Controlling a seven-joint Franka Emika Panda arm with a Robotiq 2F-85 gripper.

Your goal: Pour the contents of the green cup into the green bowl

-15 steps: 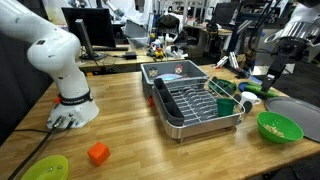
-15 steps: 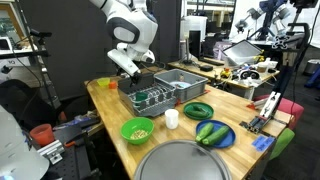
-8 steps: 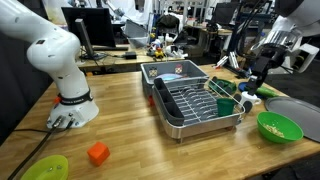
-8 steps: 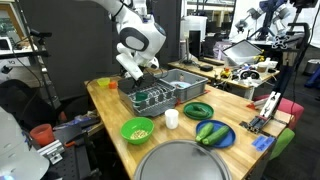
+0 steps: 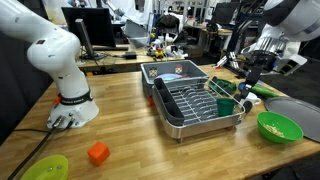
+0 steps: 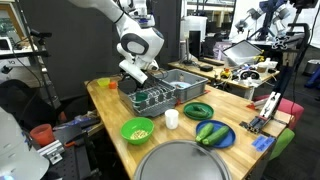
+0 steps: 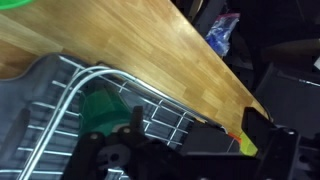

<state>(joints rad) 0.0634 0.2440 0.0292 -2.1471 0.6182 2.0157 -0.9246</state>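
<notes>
The dark green cup (image 5: 227,104) stands in the near corner of the metal dish rack (image 5: 190,105); it also shows in the wrist view (image 7: 101,112) and, partly hidden, in an exterior view (image 6: 146,97). The lime-green bowl (image 5: 279,127) sits on the wooden table beside the rack with pale bits in it, and shows in the other exterior view too (image 6: 137,130). My gripper (image 5: 250,78) hangs above the rack's end, close over the cup and off to its side. In the wrist view its fingers (image 7: 190,150) are spread with nothing between them.
A grey round lid (image 5: 300,115) lies beyond the bowl. A white cup (image 6: 171,119), a dark green dish (image 6: 198,110) and a blue plate with cucumber-like pieces (image 6: 213,133) sit near the rack. An orange block (image 5: 97,153) and a lime plate (image 5: 45,168) lie near the robot base.
The gripper has moved a little sideways over the table and come down toward the rack corner where the cup stands. Cup and bowl have not moved.
</notes>
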